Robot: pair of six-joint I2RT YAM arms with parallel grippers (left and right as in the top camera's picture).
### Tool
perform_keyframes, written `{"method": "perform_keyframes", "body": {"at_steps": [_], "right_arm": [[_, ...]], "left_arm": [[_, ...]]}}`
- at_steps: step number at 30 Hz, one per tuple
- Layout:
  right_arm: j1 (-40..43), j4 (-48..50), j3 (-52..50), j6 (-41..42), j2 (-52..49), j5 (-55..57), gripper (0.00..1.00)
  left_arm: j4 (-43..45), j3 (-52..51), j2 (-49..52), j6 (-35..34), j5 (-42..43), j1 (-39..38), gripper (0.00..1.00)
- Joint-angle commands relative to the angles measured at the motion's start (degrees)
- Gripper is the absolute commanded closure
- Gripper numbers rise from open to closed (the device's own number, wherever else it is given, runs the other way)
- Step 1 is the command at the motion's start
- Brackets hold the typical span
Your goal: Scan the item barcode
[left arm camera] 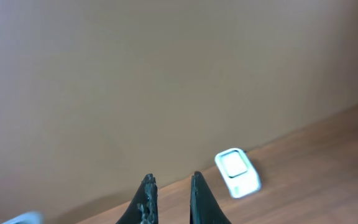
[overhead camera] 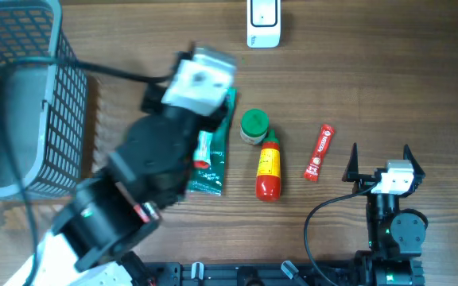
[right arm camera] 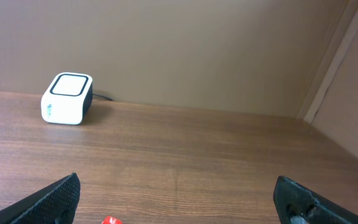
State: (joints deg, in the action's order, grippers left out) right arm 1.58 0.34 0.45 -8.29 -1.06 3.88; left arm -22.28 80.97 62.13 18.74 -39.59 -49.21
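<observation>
Hanging above the table (left arm camera: pixel 328 143), left gripper (left arm camera: pixel 169 182) closed.

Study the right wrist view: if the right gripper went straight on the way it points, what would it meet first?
The way looks free: the right gripper faces only bare table up to the wall, though depth is unclear. The white scanner stands left of that line.
</observation>
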Motion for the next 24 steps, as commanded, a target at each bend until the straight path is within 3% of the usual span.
{"method": "perform_keyframes", "body": {"at_steps": [1,6,9,14,18,20,22,24], "right_arm": [[-0.13,0.24,-0.04,-0.7,0.15,-0.74,0.0],[-0.13,0.24,-0.04,-0.7,0.15,-0.74,0.0],[-0.13,0.26,-0.04,-0.72,0.15,-0.74,0.0],[-0.13,0.26,-0.04,-0.7,0.15,-0.76,0.0],[-0.13,0.31,-0.04,-0.61,0.15,-1.2,0.0],[-0.13,0.42,-0.04,-0.5,0.15,-4.61,0.0],[-0.13,-0.09,-0.04,1.16,0.13,-11.78,0.0],[-0.13,0.74,-0.04,9.6,0.04,-19.12,0.0]], "left_arm": [[0.17,-0.07,-1.44,0.15,-0.79,6.58,0.88],[6.54,-0.07,-0.2,0.55,-0.98,16.87,0.79],[4.59,-0.07,0.11,-1.09,-0.66,21.09,0.72],[4.44,-0.07,0.13,-10.71,1.66,24.0,0.67],[4.48,-0.07,-0.04,-12.17,2.78,23.98,0.61],[4.48,-0.07,-1.01,-12.2,4.63,23.98,0.53],[4.46,-0.07,-2.86,-12.37,5.38,23.93,0.52],[4.44,-0.07,-5.75,-13.79,5.53,23.93,0.51]]}}
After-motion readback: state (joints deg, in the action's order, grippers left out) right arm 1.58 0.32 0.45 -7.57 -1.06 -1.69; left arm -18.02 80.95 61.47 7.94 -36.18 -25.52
